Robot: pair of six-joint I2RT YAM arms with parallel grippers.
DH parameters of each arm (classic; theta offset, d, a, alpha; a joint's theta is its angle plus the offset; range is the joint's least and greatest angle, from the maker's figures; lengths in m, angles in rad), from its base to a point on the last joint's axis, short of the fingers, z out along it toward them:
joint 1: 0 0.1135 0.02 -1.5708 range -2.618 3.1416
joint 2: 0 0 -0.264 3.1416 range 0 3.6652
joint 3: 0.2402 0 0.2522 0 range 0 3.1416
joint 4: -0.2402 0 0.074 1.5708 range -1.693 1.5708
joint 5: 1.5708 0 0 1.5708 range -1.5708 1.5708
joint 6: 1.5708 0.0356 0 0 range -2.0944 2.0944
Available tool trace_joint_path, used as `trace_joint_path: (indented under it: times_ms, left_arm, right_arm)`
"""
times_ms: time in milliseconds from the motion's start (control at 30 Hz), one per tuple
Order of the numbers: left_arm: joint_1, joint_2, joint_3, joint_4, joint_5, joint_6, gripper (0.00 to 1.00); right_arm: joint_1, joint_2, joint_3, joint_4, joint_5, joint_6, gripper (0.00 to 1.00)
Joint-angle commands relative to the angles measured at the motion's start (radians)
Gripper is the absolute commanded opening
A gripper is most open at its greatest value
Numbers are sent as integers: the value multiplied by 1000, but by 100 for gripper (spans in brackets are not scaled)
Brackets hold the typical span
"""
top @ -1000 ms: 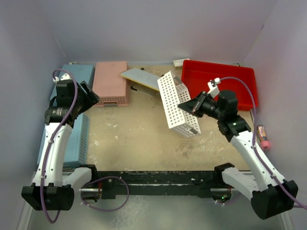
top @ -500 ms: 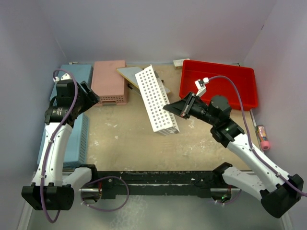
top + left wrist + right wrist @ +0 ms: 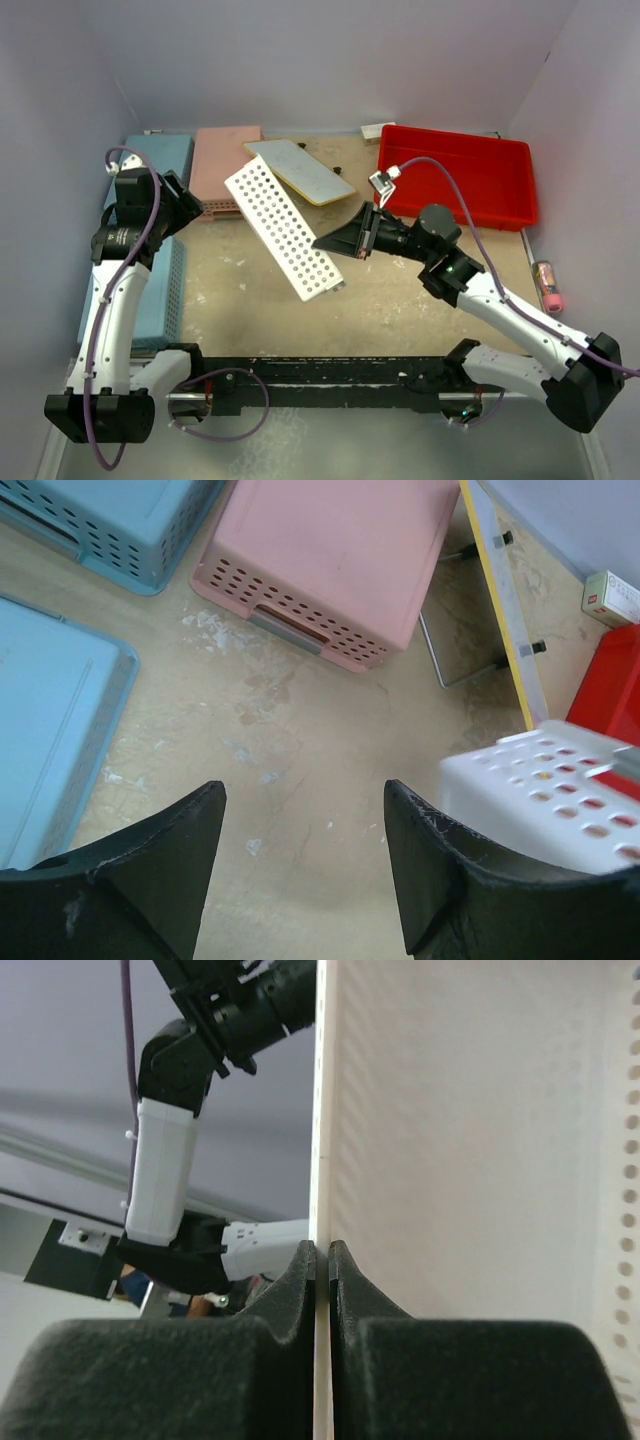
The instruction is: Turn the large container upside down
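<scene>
Jaws of the R gripper (image 3: 321,1250) are squeezing tight on a thin wall of the white basket (image 3: 285,225), holding it tilted. L gripper (image 3: 305,800) jaws are standing apart w/ nothing between, pink basket (image 3: 340,560) ahead of them. Red bin (image 3: 455,175) is sitting open side up, well behind the R jaws.

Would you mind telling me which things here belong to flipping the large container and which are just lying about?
Job: white basket, held tilted by the right gripper.

Lying about: pink basket; blue baskets; board; small box; also the red bin.
</scene>
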Motion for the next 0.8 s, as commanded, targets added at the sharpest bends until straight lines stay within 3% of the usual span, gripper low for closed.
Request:
trace_joint_path:
  times_ms: [0,233,767]
  left_arm:
    - [5,-28,44,15,-51,-9,63]
    - [5,-28,32,15,-46,-9,63]
    - [5,-54,3,6,-33,16,63]
  right_arm:
    - [32,8,-42,164,-42,74,0]
    - [31,11,-121,-44,55,100,0]
    - [-50,-164,-432,-208,222,350,0]
